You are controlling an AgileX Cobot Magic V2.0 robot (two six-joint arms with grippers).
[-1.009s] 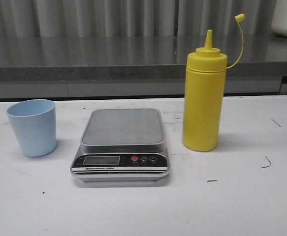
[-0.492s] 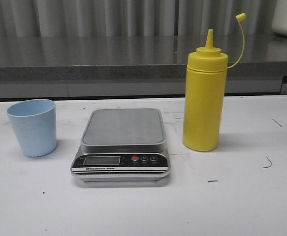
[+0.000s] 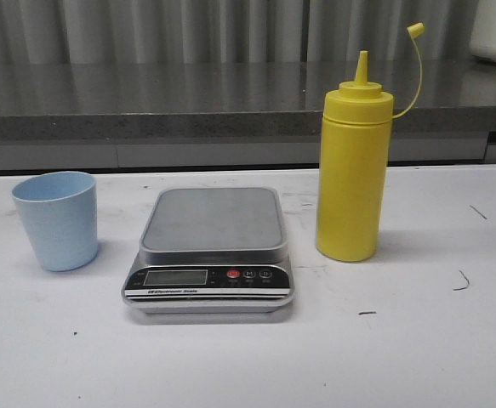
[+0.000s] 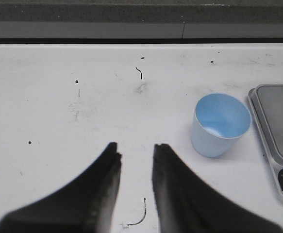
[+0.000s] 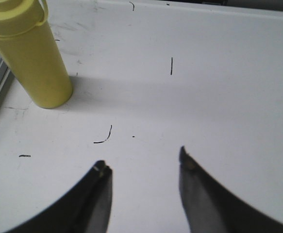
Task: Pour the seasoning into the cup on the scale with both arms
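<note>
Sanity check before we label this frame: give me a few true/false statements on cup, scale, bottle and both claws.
1. The cup stands on the scale. False: it stands on the table beside the scale, on the robot's left, and the platform is bare.
2. The seasoning bottle stands upright on the scale's other side. True.
3. The bottle's nozzle is capped. False: the small cap hangs off on its tether, leaving the cone tip bare.
4. The left claw holds the cup. False: it grips nothing; the cup sits apart from it.
5. The right claw is open and empty, away from the bottle. True.
</note>
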